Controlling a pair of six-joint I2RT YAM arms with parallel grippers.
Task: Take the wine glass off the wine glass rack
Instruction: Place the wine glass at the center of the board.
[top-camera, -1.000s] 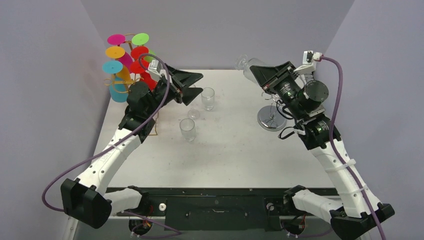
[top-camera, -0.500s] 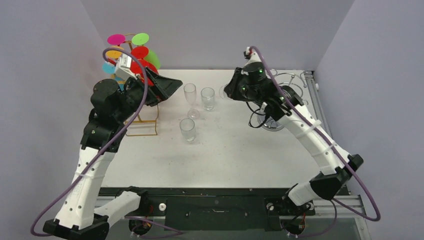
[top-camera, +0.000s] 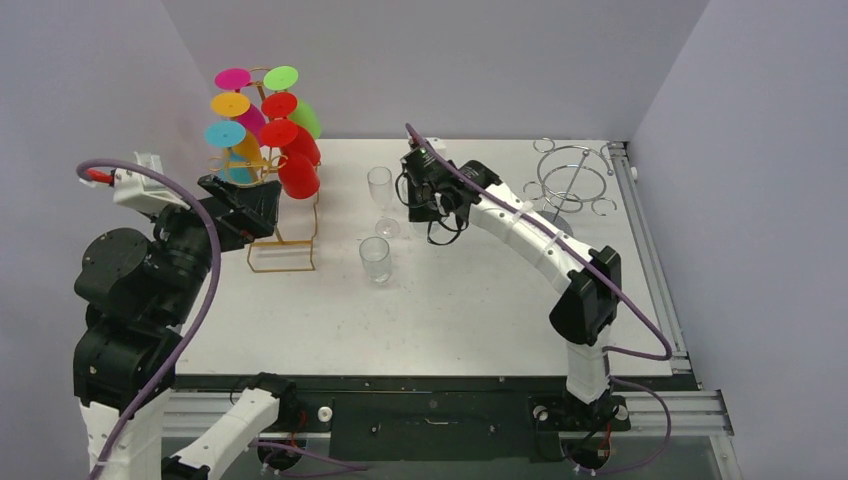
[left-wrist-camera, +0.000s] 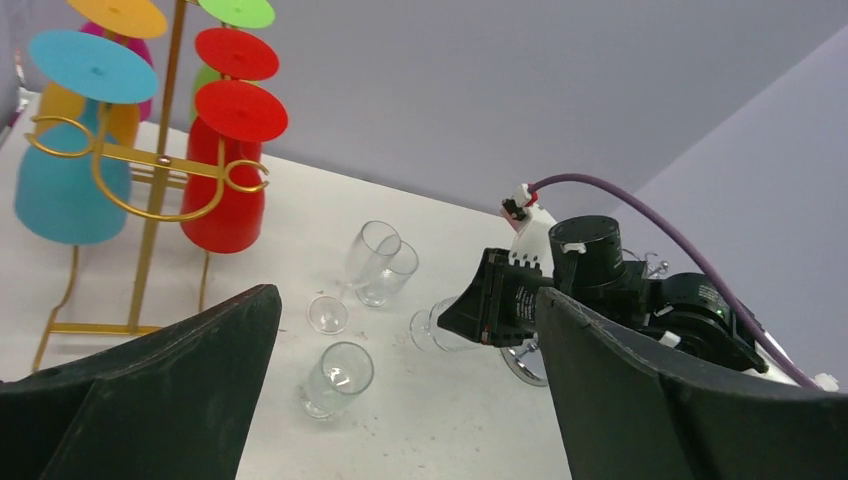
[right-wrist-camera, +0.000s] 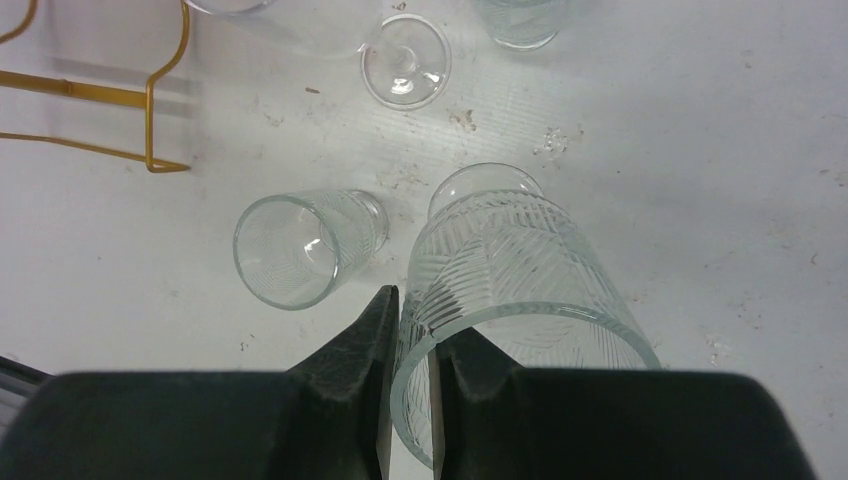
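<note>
Plain lavender walls (top-camera: 430, 60) enclose a white, seemingly scuffed table (top-camera: 470, 300).

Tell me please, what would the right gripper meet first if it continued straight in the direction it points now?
The table. The right gripper points down at it, shut on the rim of a clear patterned glass, so the glass's base would likely touch first; how far off is unclear.

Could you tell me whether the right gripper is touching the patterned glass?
Touching. In the right wrist view the right gripper pinches the patterned glass by its rim, wall between the fingers.
</note>
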